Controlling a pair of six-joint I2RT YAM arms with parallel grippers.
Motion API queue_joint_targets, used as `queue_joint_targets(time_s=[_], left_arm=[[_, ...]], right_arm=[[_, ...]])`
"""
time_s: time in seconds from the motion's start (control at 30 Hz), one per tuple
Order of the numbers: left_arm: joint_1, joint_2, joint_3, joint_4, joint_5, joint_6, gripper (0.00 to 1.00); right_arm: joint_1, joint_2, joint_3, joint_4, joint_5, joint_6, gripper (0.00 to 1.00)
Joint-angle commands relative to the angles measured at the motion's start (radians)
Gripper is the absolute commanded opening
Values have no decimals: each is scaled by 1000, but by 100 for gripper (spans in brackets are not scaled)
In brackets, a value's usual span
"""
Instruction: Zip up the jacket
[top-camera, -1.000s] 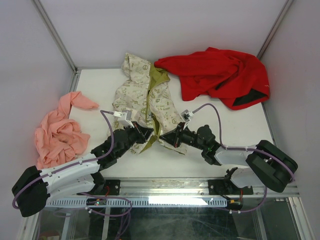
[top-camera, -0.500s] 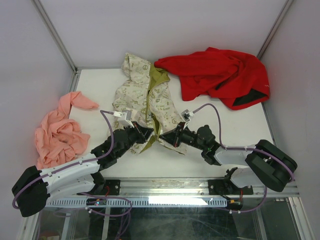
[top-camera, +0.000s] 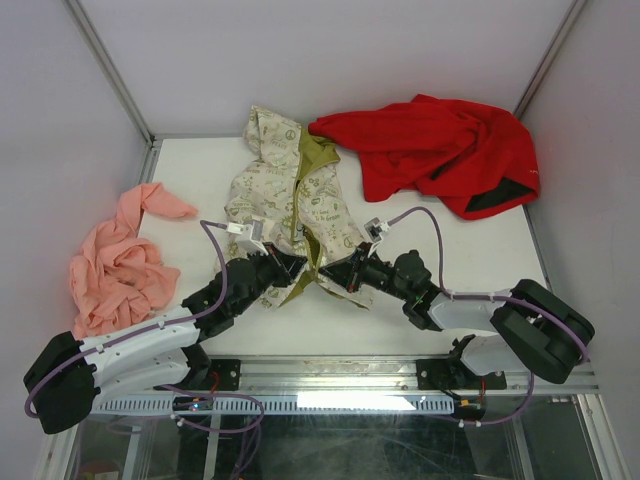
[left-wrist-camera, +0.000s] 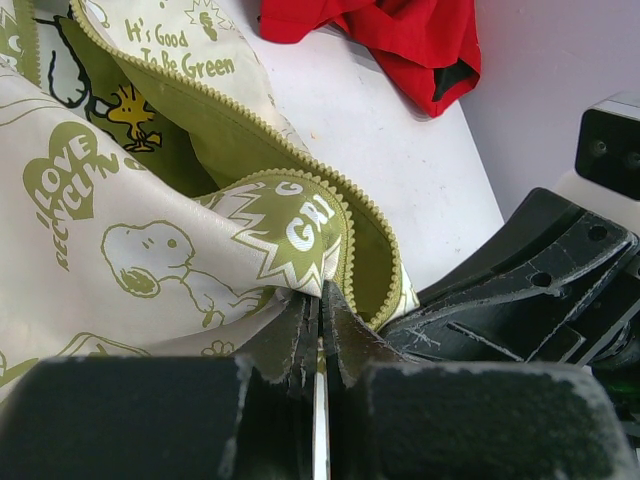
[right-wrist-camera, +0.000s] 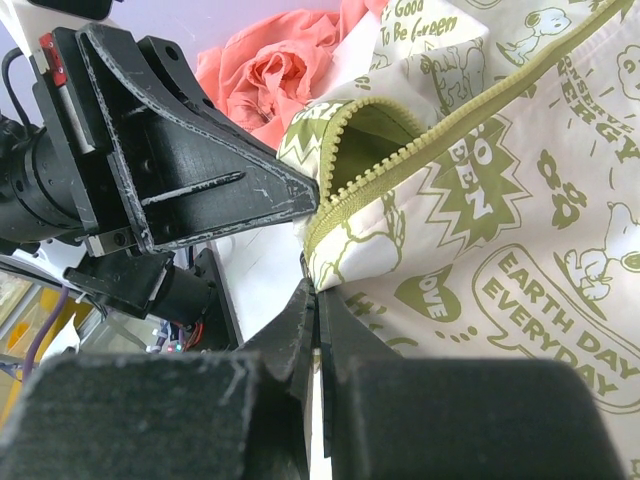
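Jacket (top-camera: 295, 195) held by its 2 lower front corners, front not yet joined.
On the table (top-camera: 480, 260) it lies mid-surface, spread open with the olive lining showing, between a red garment (top-camera: 440, 150) and a pink garment (top-camera: 115, 265). The left gripper (top-camera: 297, 266) is clamped on 1 panel's bottom corner and the right gripper (top-camera: 325, 278) is closed on the other's, the 2 almost touching at the near hem. My judgement is that each pinch should sit just beside its zipper teeth (left-wrist-camera: 345, 215), with both tape ends flat, level and parallel, so they mate without twisting.
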Motion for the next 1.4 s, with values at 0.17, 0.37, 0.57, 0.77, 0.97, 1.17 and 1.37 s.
queue_joint_targets(time_s=[0.17,0.37,0.57,0.77,0.97,1.17,1.37], left_arm=[[-1,2,34,26,-1,3,0],[-17,5,36,6,-11,24,0],[-32,-3,31,-16,-32,25,0],[-58,8,40,-58,-70,51,0],[-83,30,48,-102,-136,34,0],[-89,70,92,-113,-126,20,0],[-98,31,59,-89,-85,19,0]], right_arm=[[7,-14,57,53,29,22,0],[7,-24,84,-19,42,21,0],[7,-26,107,-87,73,37,0],[6,-36,140,-172,78,46,0],[4,-56,154,-214,78,46,0],[4,-40,157,-213,78,46,0],[-18,-22,149,-181,78,46,0]])
